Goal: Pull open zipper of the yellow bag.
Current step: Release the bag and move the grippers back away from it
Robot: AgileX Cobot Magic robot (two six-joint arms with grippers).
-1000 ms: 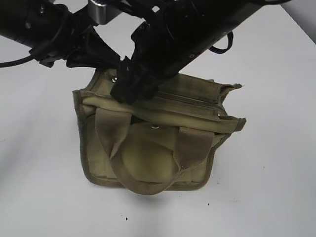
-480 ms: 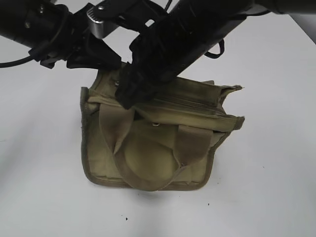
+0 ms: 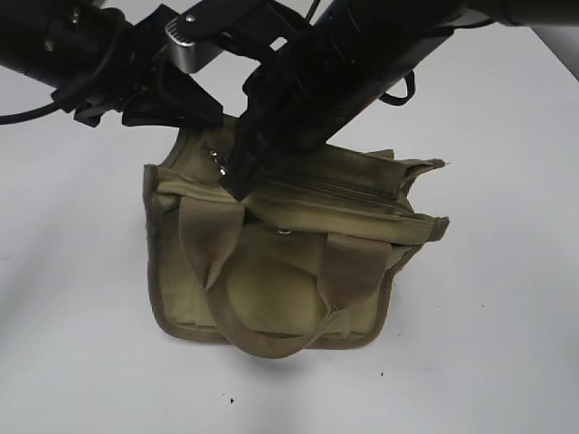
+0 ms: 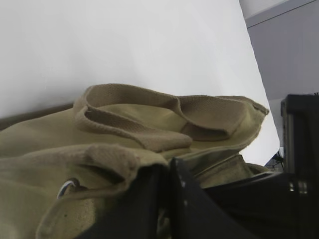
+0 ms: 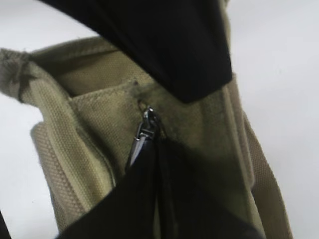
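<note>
On the left of the white table (image 3: 81, 344), the left gripper (image 3: 172, 101) reaches in over the rear left corner of the yellow bag (image 3: 271, 271), its black fingers pressed nearly together on the cloth of the upper edge, a hold that looks meant to keep the soft bag from sliding or folding once the zipper is drawn; its own wrist view shows canvas bunched against the dark fingers (image 4: 164, 199) and one webbing handle (image 4: 134, 132) lying flat across the top. The bag stands upright at the middle of the table, its front handle (image 3: 271, 312) hanging down in a loop over the near face, a small silver snap (image 3: 285, 231) just above it. Moving right, the right gripper (image 3: 237, 176) comes down steeply onto the left end of the zipper (image 3: 335, 190), which runs along the top of the bag toward its right corner and appears still closed along its length; the fingers are pinched tight, and the right wrist view shows the small metal pull tab (image 5: 144, 130) lying beside them, on their left, so the tab does not seem to be held. No brand, label or readable writing shows on the bag, the arms or the table
</note>
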